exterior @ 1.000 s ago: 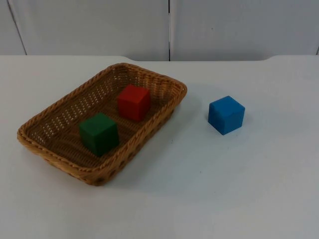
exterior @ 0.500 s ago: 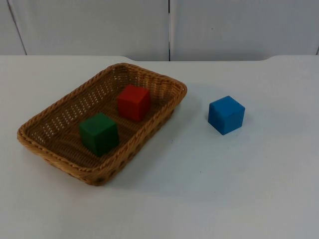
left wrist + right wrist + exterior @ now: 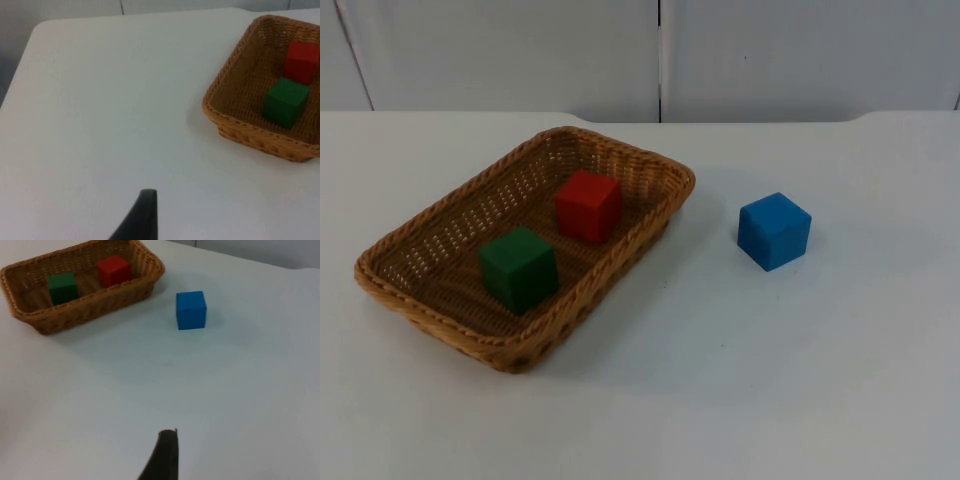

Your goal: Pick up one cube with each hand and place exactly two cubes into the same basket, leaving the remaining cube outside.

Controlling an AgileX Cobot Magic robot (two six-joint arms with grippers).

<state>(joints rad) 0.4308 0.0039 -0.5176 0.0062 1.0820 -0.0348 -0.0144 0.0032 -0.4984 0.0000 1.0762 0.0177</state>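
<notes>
A woven wicker basket (image 3: 650,170) lies on the white table, left of centre. Inside it sit a red cube (image 3: 588,205) toward the far end and a green cube (image 3: 518,268) toward the near end. A blue cube (image 3: 774,231) stands on the table to the right of the basket, apart from it. My left gripper (image 3: 142,217) waits above bare table, well off from the basket (image 3: 240,132) with its green cube (image 3: 286,101) and red cube (image 3: 301,61). My right gripper (image 3: 162,457) waits high, far back from the blue cube (image 3: 191,310) and the basket (image 3: 90,307).
The grey partition wall (image 3: 660,55) closes the table's far side. The table's left edge and rounded corner (image 3: 37,30) lie to the left of the basket in the left wrist view. White table top (image 3: 770,380) stretches in front of the blue cube.
</notes>
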